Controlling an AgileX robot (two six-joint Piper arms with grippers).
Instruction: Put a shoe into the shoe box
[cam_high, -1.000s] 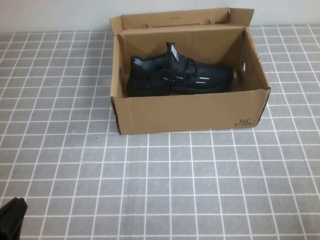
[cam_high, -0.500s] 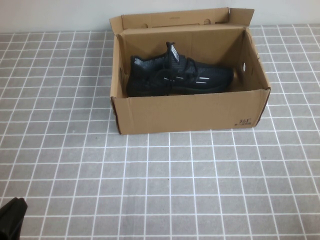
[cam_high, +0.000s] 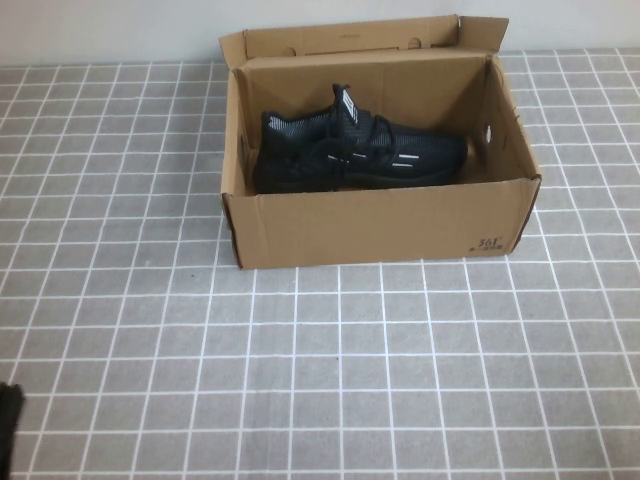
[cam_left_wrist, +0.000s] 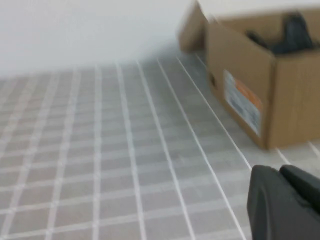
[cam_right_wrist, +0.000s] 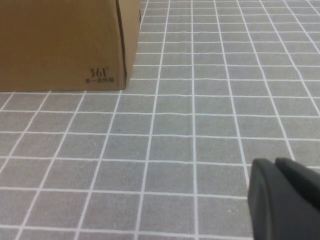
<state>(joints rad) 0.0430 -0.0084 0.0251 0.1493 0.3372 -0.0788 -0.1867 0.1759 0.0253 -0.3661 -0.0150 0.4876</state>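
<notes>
The black knit shoe (cam_high: 355, 150) lies on its side inside the brown cardboard shoe box (cam_high: 380, 225) at the back middle of the table, toe toward the right. The box also shows in the left wrist view (cam_left_wrist: 250, 95) and, as one corner with the dark print, in the right wrist view (cam_right_wrist: 70, 45). My left gripper (cam_left_wrist: 282, 172) is shut and empty, low at the near left corner of the table, a sliver of it in the high view (cam_high: 8, 425). My right gripper (cam_right_wrist: 280, 165) is shut and empty over the tiles well in front of the box and to its right.
The table (cam_high: 350, 380) is covered with a grey cloth with a white grid. A pale wall runs behind the box.
My left gripper has drawn back toward the near left corner; less of it shows in the high view. The shoe and box have not moved.
</notes>
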